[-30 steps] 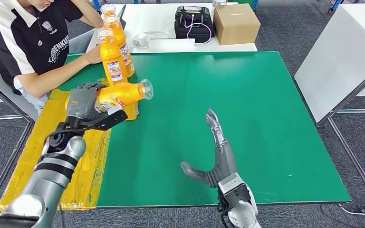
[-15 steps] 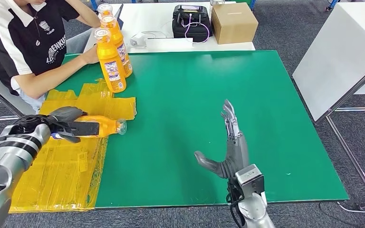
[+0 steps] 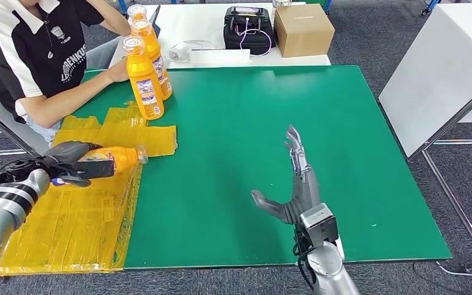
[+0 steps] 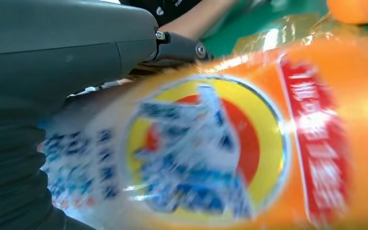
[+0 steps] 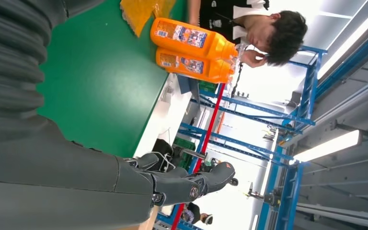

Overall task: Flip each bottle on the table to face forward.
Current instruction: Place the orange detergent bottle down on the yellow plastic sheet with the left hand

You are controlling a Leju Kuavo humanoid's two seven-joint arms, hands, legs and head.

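My left hand (image 3: 67,161) grips an orange bottle (image 3: 114,159) lying on its side over the yellow taped patch (image 3: 86,209) at the table's left edge, its cap pointing right. Close up, the same bottle (image 4: 249,143) shows a blurred round label, with the left hand (image 4: 52,72) wrapped around it. Three more orange bottles (image 3: 143,80) stand upright at the far left of the green table (image 3: 270,123), next to a seated person's forearm; two of these bottles (image 5: 191,48) are seen from my right wrist. My right hand (image 3: 295,190) stands open above the table's front middle, fingers straight, holding nothing.
A person (image 3: 43,55) sits at the table's far left corner, one hand touching the upright bottles. Behind the green table, a white table carries a cardboard box (image 3: 301,27), a black case (image 3: 249,27) and a small white device (image 3: 181,52). A white panel (image 3: 448,74) stands to the right.
My left hand has carried the bottle down from above the table and leftward to lie over the yellow patch. My right hand shifted slightly right and stays open.
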